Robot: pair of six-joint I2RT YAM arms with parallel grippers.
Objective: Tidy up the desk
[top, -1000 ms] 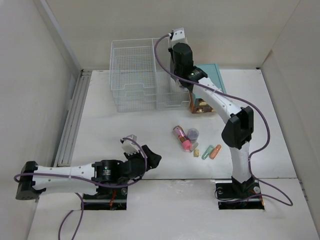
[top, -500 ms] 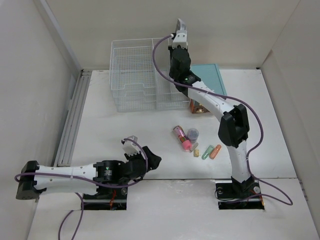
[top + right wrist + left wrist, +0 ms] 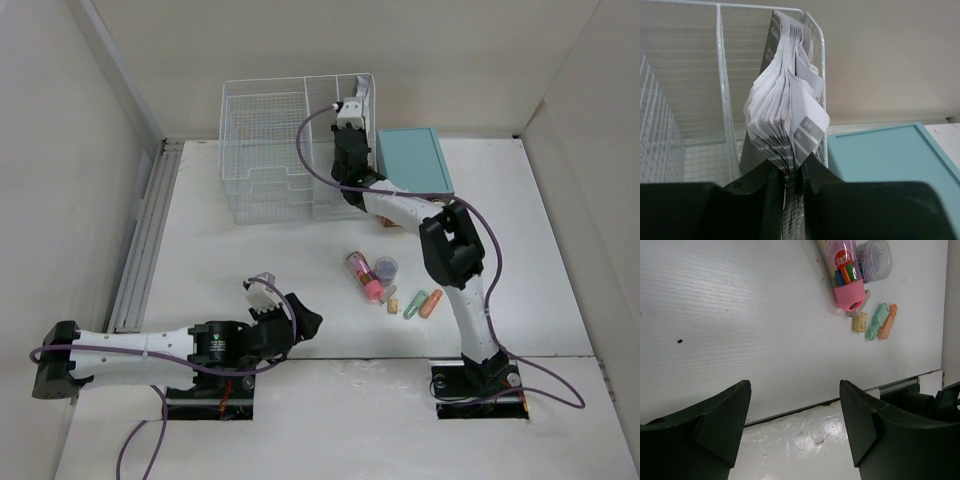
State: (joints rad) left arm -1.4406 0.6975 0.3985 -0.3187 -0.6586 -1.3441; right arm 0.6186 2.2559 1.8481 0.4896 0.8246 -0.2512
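The white desk (image 3: 230, 250) carries a white wire-mesh rack (image 3: 265, 150) at the back. My right gripper (image 3: 350, 125) is shut on a grey-and-white paper booklet (image 3: 790, 115) and holds it upright, pages fanned, in the rack's right compartment (image 3: 725, 75). The booklet (image 3: 358, 95) shows at the rack's top edge in the top view. My left gripper (image 3: 285, 305) is open and empty, low over the desk's near edge (image 3: 795, 390).
A teal box (image 3: 415, 160) stands right of the rack, also in the right wrist view (image 3: 890, 155). A pink marker tube (image 3: 362, 275), a clear jar (image 3: 386, 268) and small yellow, green and orange pieces (image 3: 414, 303) lie mid-desk, also in the left wrist view (image 3: 845, 270).
My right gripper lifted the booklet above the rack, then lowered it into the right compartment. The left arm has not moved.
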